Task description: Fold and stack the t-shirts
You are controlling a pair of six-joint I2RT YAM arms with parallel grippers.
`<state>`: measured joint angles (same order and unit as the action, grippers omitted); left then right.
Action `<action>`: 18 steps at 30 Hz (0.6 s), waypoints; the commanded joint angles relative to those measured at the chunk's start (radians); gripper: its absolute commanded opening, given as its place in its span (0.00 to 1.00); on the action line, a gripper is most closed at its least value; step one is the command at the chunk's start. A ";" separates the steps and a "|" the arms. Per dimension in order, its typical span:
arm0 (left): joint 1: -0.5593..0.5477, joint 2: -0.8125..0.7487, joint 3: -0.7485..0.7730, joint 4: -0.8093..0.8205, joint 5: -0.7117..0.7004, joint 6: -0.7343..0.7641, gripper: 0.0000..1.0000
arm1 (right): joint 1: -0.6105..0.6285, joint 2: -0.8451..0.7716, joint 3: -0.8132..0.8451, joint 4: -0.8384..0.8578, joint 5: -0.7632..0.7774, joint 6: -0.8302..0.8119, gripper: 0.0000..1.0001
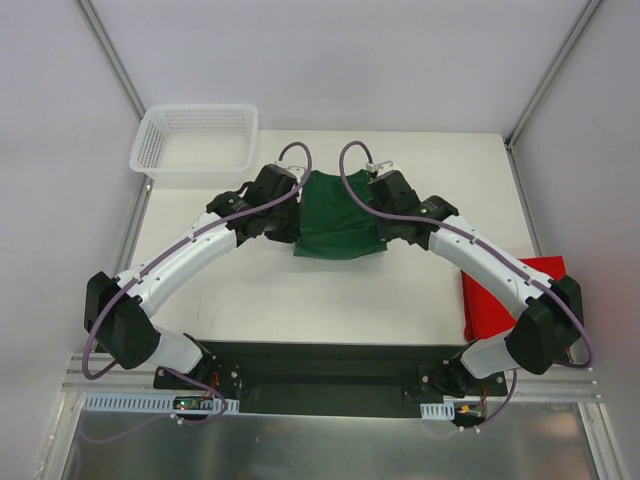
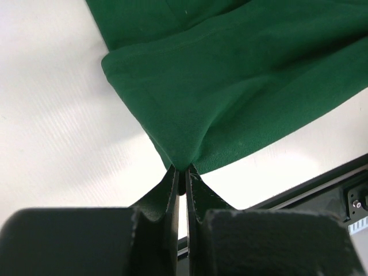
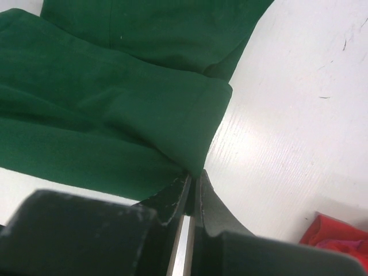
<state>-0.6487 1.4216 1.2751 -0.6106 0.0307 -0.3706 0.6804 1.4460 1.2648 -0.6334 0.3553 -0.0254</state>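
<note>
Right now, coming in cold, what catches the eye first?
The green t-shirt lies at the middle of the table, pinched on either side: the left gripper and right gripper are each shut on it. Next come the red t-shirt at the right edge and the white basket at the far left corner.

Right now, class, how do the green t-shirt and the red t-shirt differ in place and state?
The green t-shirt lies midway across the table; the red t-shirt sits at its right edge. The left tool and right tool pinch the green t-shirt; nothing holds the red t-shirt. Both are plain cloth.
</note>
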 commanded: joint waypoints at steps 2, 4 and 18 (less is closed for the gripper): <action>-0.006 0.003 0.069 -0.029 -0.064 0.036 0.00 | -0.012 -0.003 0.045 -0.029 0.013 -0.008 0.01; -0.005 0.010 0.067 -0.029 -0.063 0.035 0.00 | -0.010 -0.012 0.025 -0.017 -0.001 0.001 0.01; -0.005 0.042 0.037 -0.028 -0.051 0.030 0.00 | 0.031 -0.030 -0.033 -0.032 0.023 0.067 0.01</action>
<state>-0.6491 1.4643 1.3087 -0.6197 -0.0010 -0.3546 0.6895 1.4502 1.2167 -0.6342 0.3305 0.0025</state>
